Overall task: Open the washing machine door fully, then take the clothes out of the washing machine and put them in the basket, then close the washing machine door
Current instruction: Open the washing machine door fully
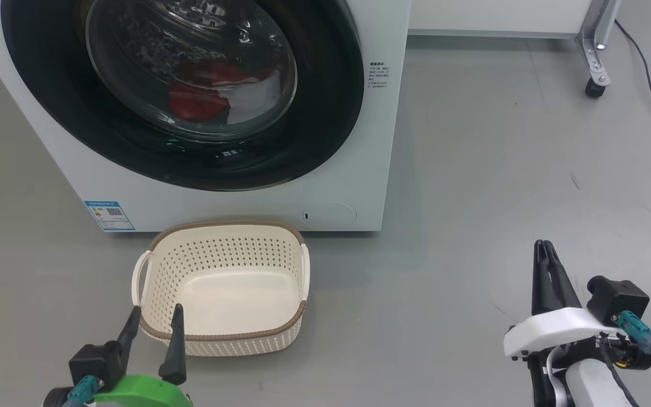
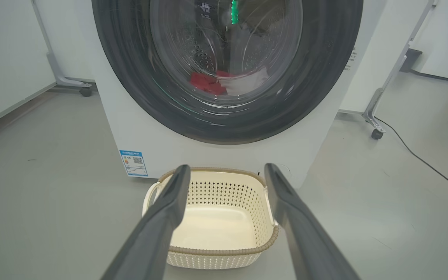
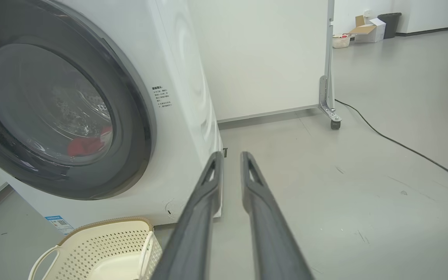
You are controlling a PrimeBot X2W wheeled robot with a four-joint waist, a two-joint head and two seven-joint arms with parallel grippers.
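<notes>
Front of the washer (image 1: 325,192), seen from your head camera. The door (image 1: 325,113) sits shut against the washer's face. Behind its glass, the clothes (image 1: 207,96) lie low in the washer's drum, red with a white patch. The basket (image 1: 224,226) stands empty on the floor (image 1: 472,169) just in front of the washer, below the door. Your left gripper (image 1: 156,310) hovers at the basket's side farthest from the washer, fingers spread wide and holding nothing. Your right gripper (image 1: 545,244) is over the floor, well out from the washer's front corner on your right. Its fingers are drawn close with a slim gap between them, gripping nothing.
</notes>
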